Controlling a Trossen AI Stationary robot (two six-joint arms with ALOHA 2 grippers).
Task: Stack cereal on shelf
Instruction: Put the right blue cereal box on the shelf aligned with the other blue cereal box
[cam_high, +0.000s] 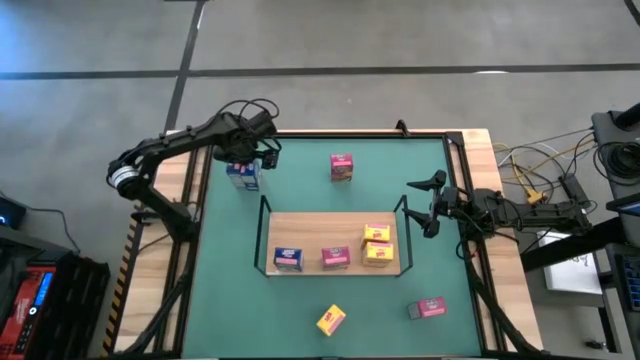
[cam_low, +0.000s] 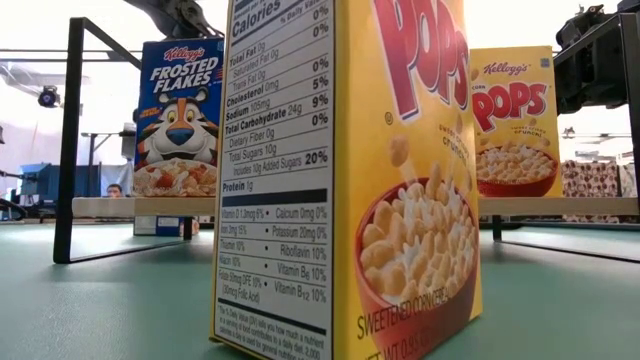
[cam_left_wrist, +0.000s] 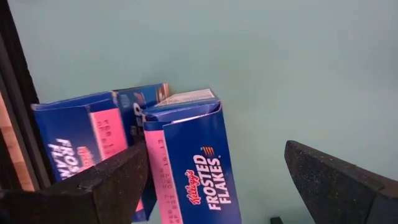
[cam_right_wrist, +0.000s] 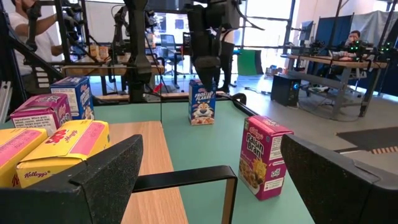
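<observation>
Left end effector (cam_high: 258, 160) wide open, empty, over Frosted Flakes boxes (cam_high: 243, 176) at 10 o'clock: pick step. Next: descend, close.

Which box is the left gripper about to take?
Go to the table's far left corner, off the shelf, where the open left gripper hangs. Two blue Frosted Flakes boxes stand together there; it straddles the nearer one, not the one by the table's black edge.
</observation>
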